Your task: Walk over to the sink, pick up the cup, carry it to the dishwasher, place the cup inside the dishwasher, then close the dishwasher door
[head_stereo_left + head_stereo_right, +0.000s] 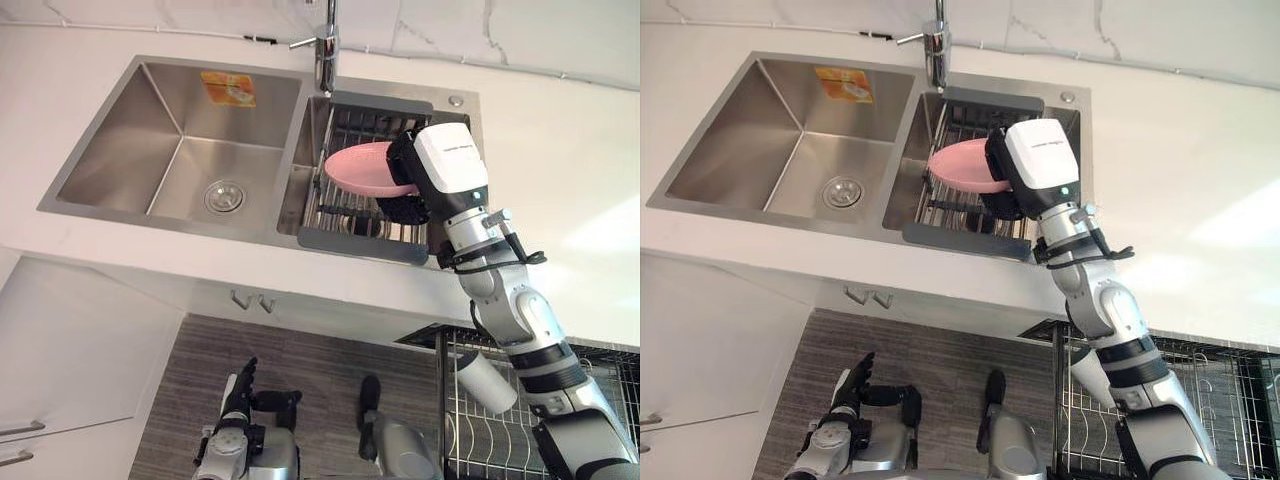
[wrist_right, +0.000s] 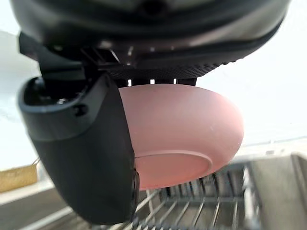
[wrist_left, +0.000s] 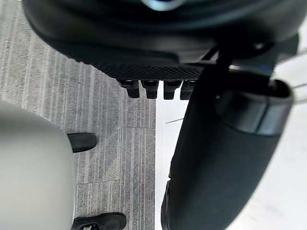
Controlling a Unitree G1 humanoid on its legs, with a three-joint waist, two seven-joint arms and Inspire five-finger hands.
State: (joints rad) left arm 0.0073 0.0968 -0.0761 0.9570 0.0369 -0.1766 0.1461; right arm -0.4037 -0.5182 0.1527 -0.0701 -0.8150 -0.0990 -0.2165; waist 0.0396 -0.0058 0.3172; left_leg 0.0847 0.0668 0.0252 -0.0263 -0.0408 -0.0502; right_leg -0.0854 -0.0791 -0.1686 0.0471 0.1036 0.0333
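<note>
my right hand (image 2: 86, 143) is clamped on the pink cup (image 2: 182, 134): the thumb lies across one side of its wall and the fingers hook over the rim on the far side, so the cup hangs sideways from the palm with its base facing away from the wrist. it is shallow, more bowl than mug, which is why i judge the pinch across the rim to be the only hold that works. there is no handle to hook.

just beneath the hand is the wire drying rack (image 1: 350, 215) that sits in the smaller basin of the sink (image 1: 120, 140). the cup's lower edge is very close to the wires, and i cannot tell whether it is touching them or just free. the faucet (image 1: 326, 50) stands beyond the fingers and off to the left, near enough that i would draw the hand straight up and back towards me, not swing it sideways.

the dishwasher basket (image 1: 480, 440) shows low behind the hand, under my forearm, so the carry is short: lift, pull back, lower.

my left hand (image 1: 238, 395) hangs by the floor with its fingers loose and nothing in them. i keep it there to stay clear of the reaching arm.

the pickup looks done or nearly so. carrying, placing and shutting the door are ahead.
</note>
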